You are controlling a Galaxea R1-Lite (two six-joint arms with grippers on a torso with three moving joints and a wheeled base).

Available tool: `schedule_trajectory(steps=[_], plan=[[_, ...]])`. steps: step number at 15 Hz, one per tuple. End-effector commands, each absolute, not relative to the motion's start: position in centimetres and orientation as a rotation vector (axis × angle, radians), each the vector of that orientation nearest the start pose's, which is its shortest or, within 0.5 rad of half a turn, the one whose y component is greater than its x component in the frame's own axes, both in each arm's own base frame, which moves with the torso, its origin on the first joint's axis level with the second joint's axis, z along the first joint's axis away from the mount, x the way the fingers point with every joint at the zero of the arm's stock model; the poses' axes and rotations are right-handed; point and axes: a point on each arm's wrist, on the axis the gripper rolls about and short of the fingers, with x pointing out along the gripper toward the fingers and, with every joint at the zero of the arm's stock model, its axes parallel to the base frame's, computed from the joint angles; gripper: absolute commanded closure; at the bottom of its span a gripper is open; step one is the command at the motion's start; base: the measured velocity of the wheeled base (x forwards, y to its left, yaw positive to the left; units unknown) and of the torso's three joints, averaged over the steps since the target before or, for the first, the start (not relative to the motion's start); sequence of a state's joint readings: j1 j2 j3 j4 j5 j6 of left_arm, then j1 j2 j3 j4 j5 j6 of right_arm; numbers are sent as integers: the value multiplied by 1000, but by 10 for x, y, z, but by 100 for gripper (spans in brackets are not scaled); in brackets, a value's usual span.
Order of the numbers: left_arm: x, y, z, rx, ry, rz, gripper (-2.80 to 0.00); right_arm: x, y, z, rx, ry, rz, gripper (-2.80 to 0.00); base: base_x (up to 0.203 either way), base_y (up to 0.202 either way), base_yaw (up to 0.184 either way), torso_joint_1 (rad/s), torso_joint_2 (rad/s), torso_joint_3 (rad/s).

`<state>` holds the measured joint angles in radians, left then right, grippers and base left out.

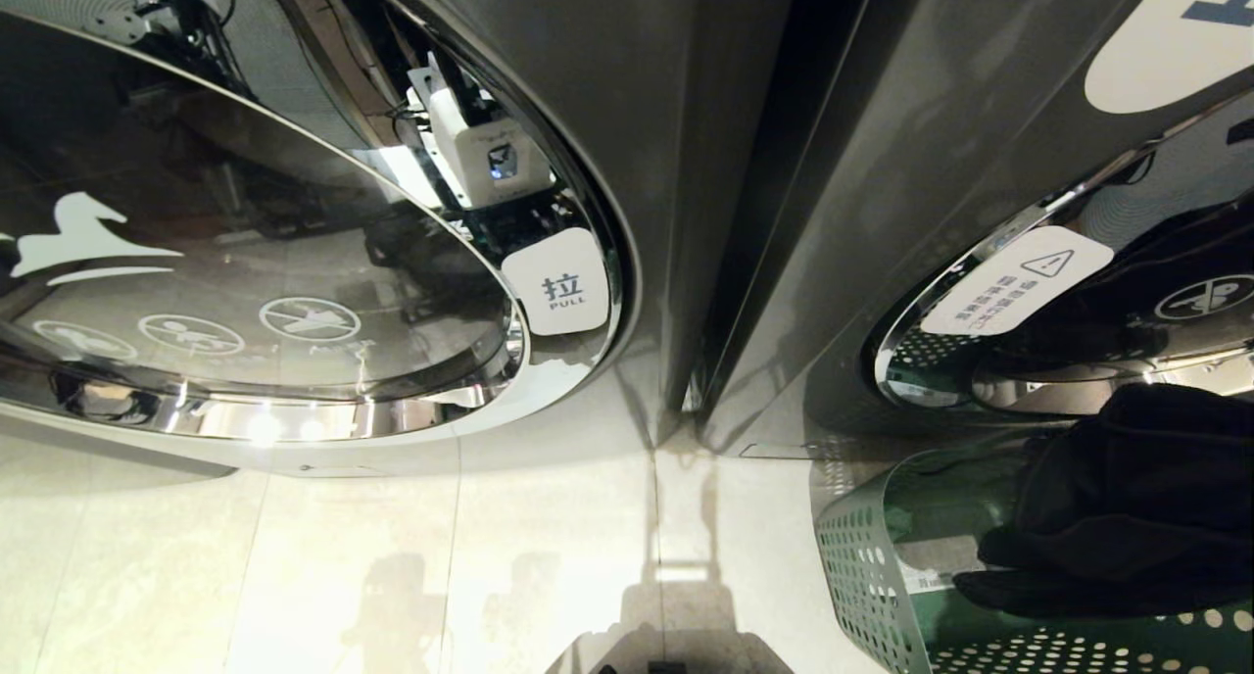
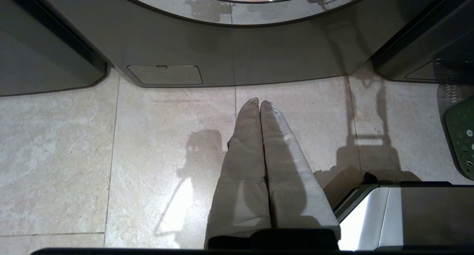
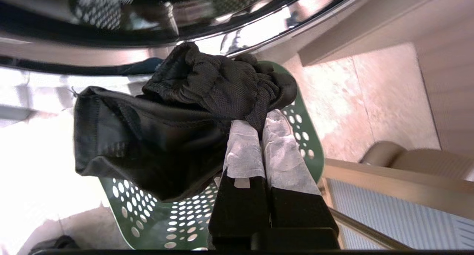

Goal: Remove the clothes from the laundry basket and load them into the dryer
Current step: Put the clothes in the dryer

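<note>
Black garment (image 3: 174, 110) pinched in the right tool (image 3: 261, 127) above the green laundry basket (image 3: 155, 214); dryer door (image 1: 245, 263) appears closed, loading not begun. Left tool (image 2: 260, 103) clenched, empty.

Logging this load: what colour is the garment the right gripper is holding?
Black garment, partly mesh; the right wrist view shows it best.

Both grippers share one build. The left gripper (image 2: 259, 103) has two long tapered fingers (image 2: 244, 166) wrapped in pale grey cloth, joined to a black base block. The right gripper (image 3: 261, 127) has white fabric-covered fingers (image 3: 242, 151) on glossy black rectangular mounts.
</note>
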<state>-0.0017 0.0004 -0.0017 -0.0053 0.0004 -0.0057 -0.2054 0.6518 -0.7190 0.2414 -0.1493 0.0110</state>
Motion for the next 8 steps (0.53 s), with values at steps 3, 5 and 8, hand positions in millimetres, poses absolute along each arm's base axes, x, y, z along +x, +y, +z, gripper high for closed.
schedule_trajectory(steps=[3,5,8], plan=[[-23,0,77,-6,-8,-2,0,14,-6,212,7,128,-329,0,0,0,0,0,0,0],[-23,0,77,-6,-8,-2,0,2,-4,182,3,128,-275,0,0,0,0,0,0,0],[-23,0,77,-6,-8,0,0,-11,-3,144,-18,124,-199,0,0,0,0,0,0,0]])
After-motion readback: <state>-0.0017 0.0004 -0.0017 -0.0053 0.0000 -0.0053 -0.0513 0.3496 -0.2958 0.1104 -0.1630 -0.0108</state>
